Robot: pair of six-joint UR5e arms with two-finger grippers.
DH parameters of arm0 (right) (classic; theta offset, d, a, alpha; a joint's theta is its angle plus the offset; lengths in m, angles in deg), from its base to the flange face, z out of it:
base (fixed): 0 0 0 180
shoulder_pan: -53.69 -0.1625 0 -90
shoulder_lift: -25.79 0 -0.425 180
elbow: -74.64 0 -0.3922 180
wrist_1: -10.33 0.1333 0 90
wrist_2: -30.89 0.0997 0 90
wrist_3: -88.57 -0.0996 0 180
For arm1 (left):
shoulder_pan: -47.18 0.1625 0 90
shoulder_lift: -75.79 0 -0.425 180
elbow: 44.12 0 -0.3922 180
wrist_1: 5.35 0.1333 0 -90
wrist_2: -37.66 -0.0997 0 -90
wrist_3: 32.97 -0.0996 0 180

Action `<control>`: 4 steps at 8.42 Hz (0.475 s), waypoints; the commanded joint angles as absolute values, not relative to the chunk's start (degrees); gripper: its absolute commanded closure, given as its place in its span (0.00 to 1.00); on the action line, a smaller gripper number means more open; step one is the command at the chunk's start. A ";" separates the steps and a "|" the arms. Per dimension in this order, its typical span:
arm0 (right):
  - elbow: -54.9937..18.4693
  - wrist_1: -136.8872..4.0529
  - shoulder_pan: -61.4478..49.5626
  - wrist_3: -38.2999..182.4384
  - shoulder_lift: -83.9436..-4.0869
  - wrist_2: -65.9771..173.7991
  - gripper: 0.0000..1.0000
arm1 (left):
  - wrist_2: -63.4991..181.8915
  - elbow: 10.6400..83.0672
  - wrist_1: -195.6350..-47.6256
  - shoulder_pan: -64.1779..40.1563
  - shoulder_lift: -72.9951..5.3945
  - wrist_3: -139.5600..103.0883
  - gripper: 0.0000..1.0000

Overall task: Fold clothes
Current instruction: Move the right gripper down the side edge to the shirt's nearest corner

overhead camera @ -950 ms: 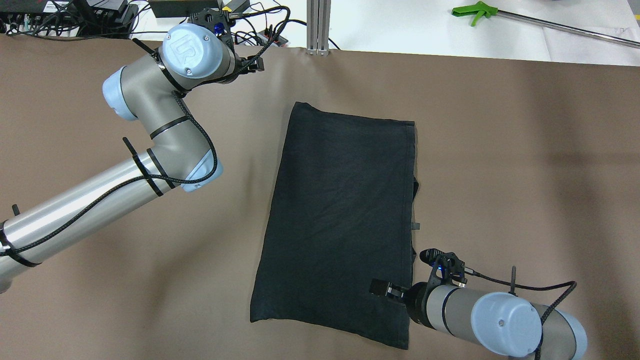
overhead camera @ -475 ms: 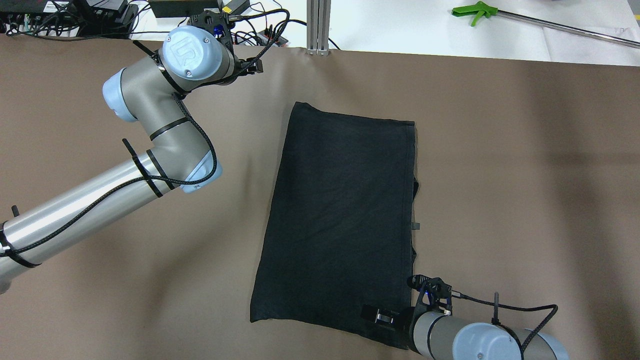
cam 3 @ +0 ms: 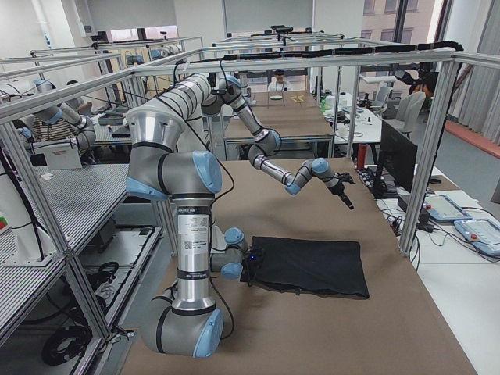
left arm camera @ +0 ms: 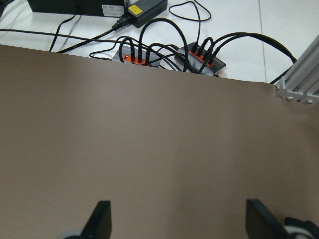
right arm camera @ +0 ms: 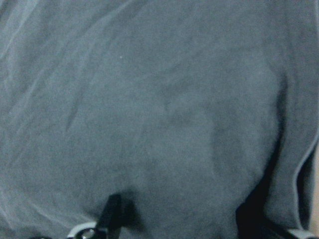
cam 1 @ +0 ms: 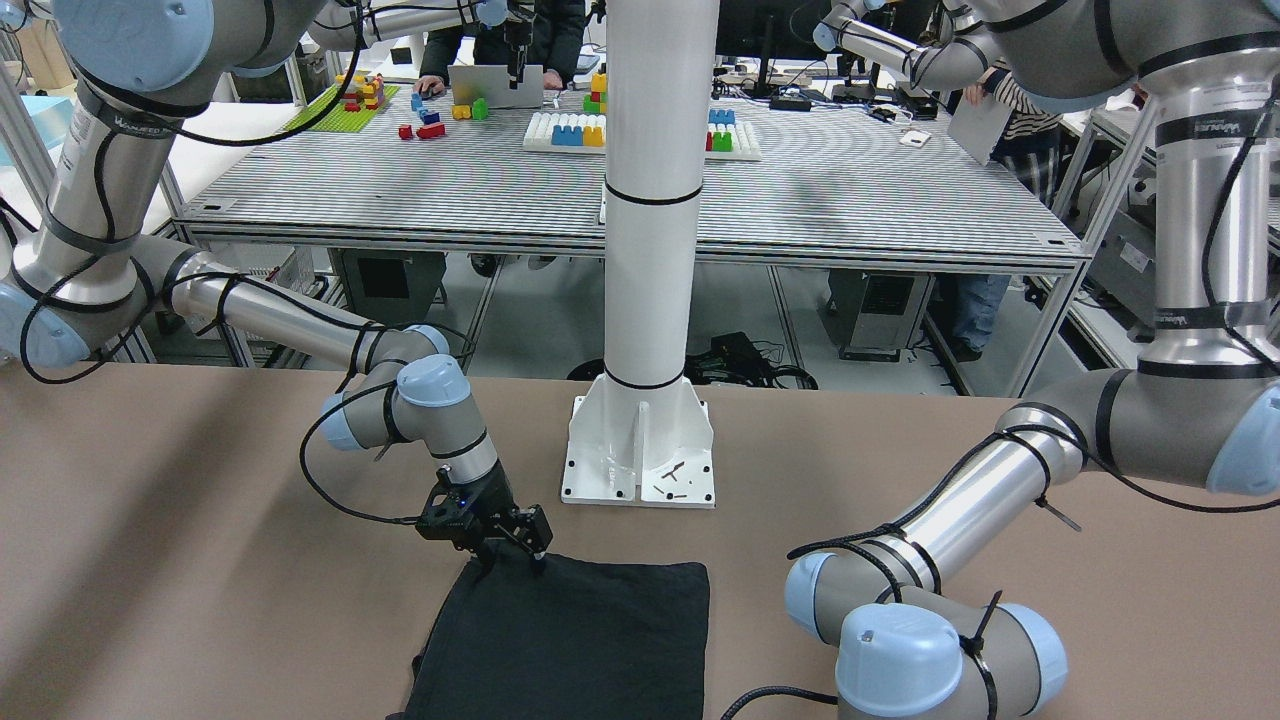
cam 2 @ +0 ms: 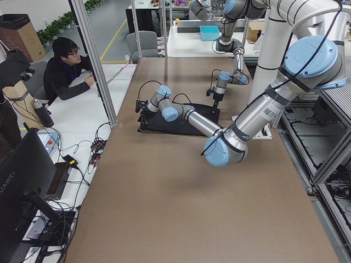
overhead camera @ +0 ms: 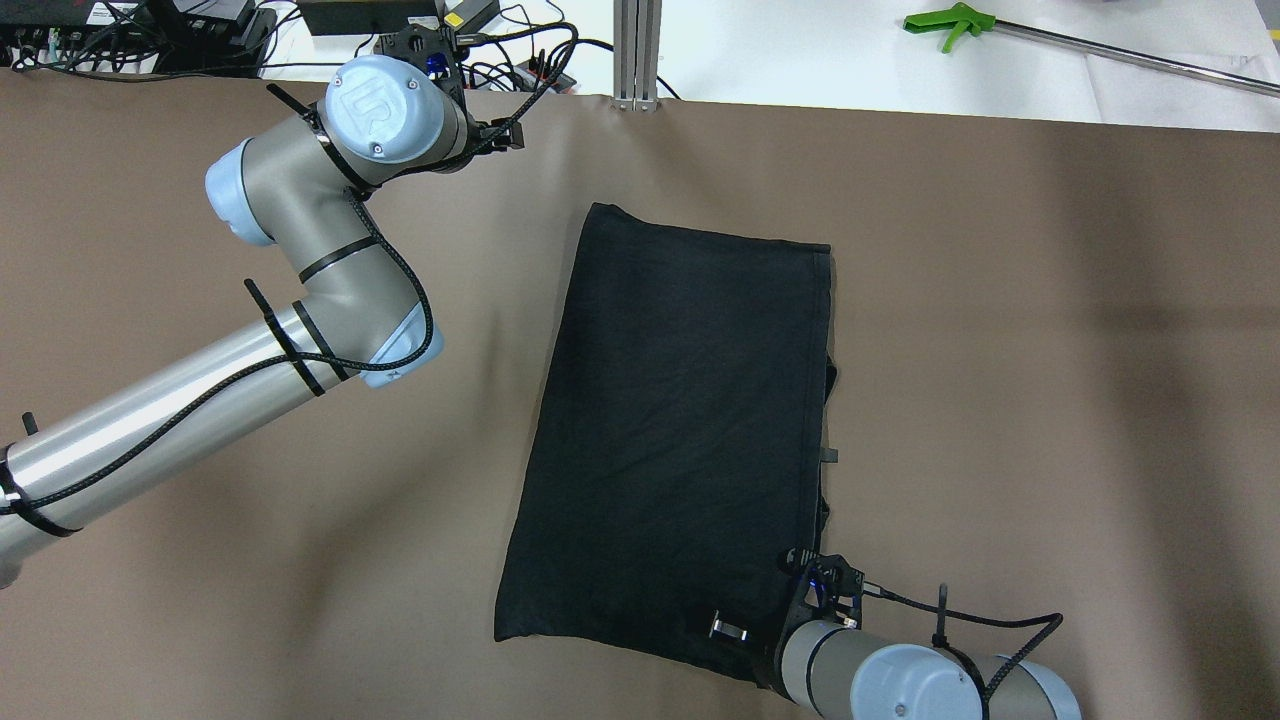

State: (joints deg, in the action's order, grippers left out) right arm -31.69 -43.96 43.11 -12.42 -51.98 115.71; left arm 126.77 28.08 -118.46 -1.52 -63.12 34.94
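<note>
The black garment (overhead camera: 680,430) lies folded flat, a tall rectangle at the overhead view's centre, slightly tilted.

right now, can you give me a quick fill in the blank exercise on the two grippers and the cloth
1. The left gripper hangs over the bare table, away from the cloth, with its jaws ____.
2. The right gripper is at a corner of the ____ garment.
3. On the white surface past the table's far edge lies a tool with a ____ handle.

Missing words: open; black; green
</note>
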 commanded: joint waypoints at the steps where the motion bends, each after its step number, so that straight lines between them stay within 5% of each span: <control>1: -30.91 -43.55 42.88 -13.91 -50.41 115.53 1.00 | 126.78 27.95 -118.47 -1.51 -63.07 34.71 0.06; 4: -34.32 -43.46 42.53 -13.91 -50.58 115.61 1.00 | 126.78 28.57 -118.47 -1.68 -63.07 34.97 0.05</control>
